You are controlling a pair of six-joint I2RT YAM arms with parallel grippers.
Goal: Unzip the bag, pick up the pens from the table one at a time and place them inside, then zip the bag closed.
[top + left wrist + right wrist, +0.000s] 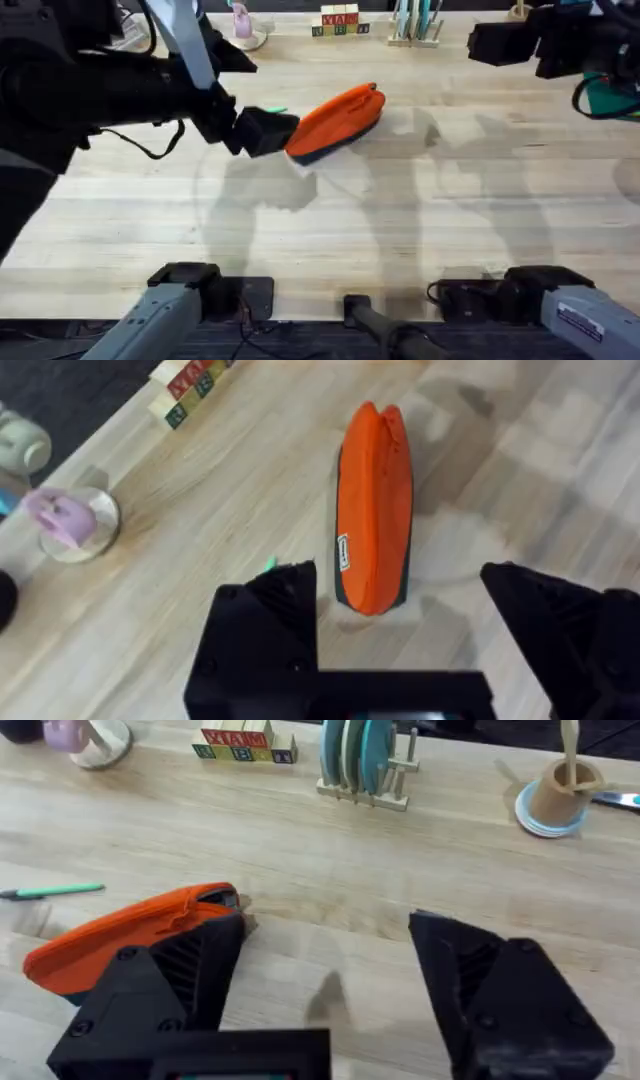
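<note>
Left claw [400, 620] hangs spread wide right at the bag's [338, 122] near end, not pinching anything. The orange bag lies mid-table [330, 230], slanting toward two o'clock, zipper up. A green pen [55, 891] sits just off its nine o'clock end. Right claw [325, 990] is spread too, above the table well to the right of the bag

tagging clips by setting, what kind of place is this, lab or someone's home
Most likely a robot lab or test bench rather than a home: two arm bases are mounted at the edge of a light wooden table, and staged props sit along its far side, including lettered blocks and a rack of teal plates.
</note>
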